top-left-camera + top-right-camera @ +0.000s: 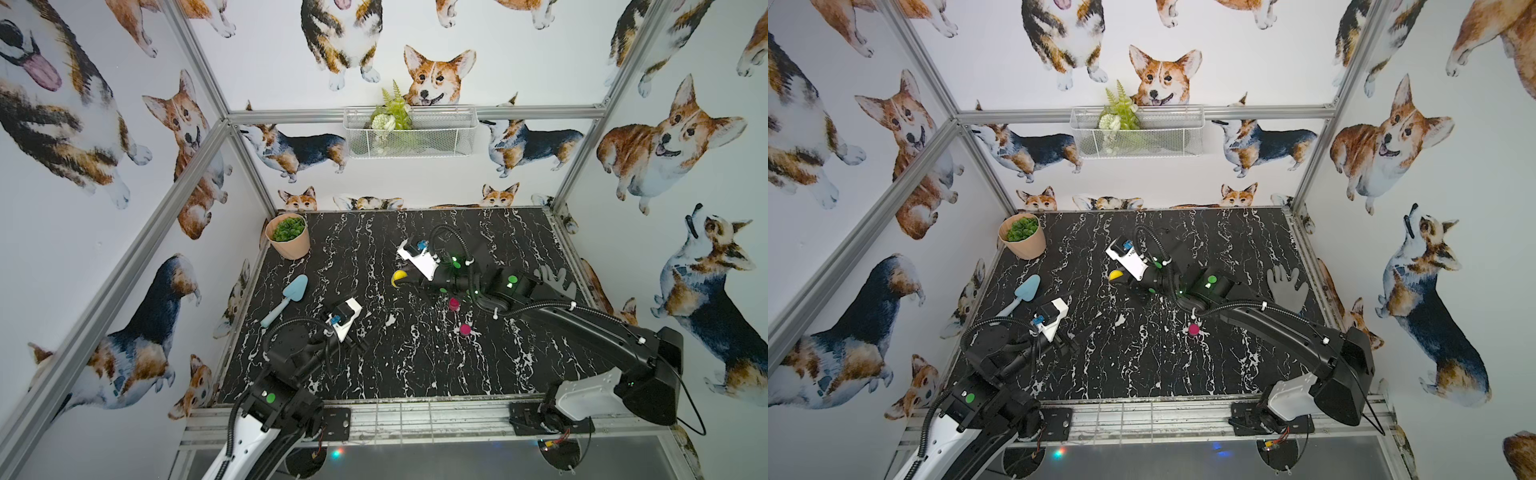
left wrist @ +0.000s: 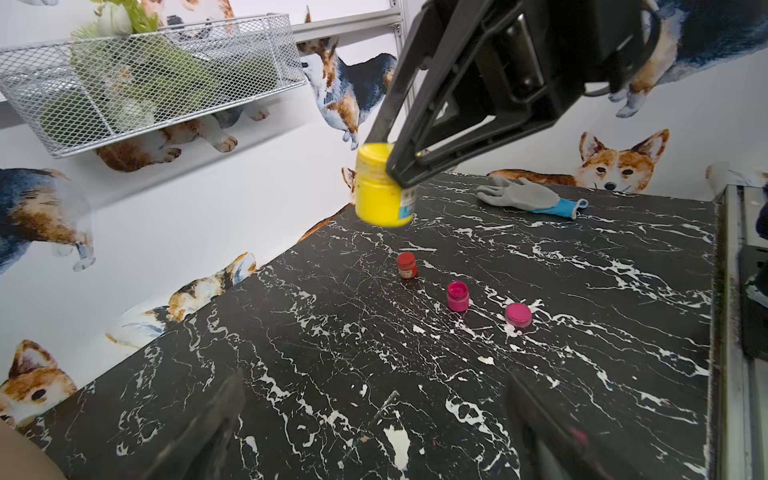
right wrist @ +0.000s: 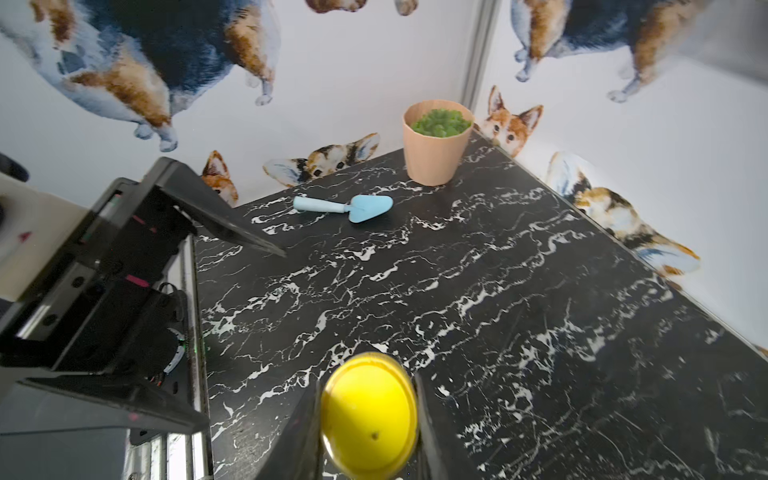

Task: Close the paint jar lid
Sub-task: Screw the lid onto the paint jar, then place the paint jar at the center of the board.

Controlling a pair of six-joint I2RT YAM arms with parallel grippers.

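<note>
Between the clamped fingers of the right gripper (image 3: 368, 419) sits the yellow jar (image 2: 376, 199), lid (image 2: 370, 160) on top, roughly upright. It lies straight ahead of the left gripper (image 2: 374, 440), well apart; that gripper's fingers are spread wide and empty. Turning the lid would likely need the left to reach forward.

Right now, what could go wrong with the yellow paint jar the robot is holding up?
1. The right gripper pinches the yellow jar only by its sides above the table. It might slip, drop, and splash if its lid is loose.
2. The pink jar stands open, with the pink lid lying apart beside it. A low sweep past it could tip it and spill paint.
</note>
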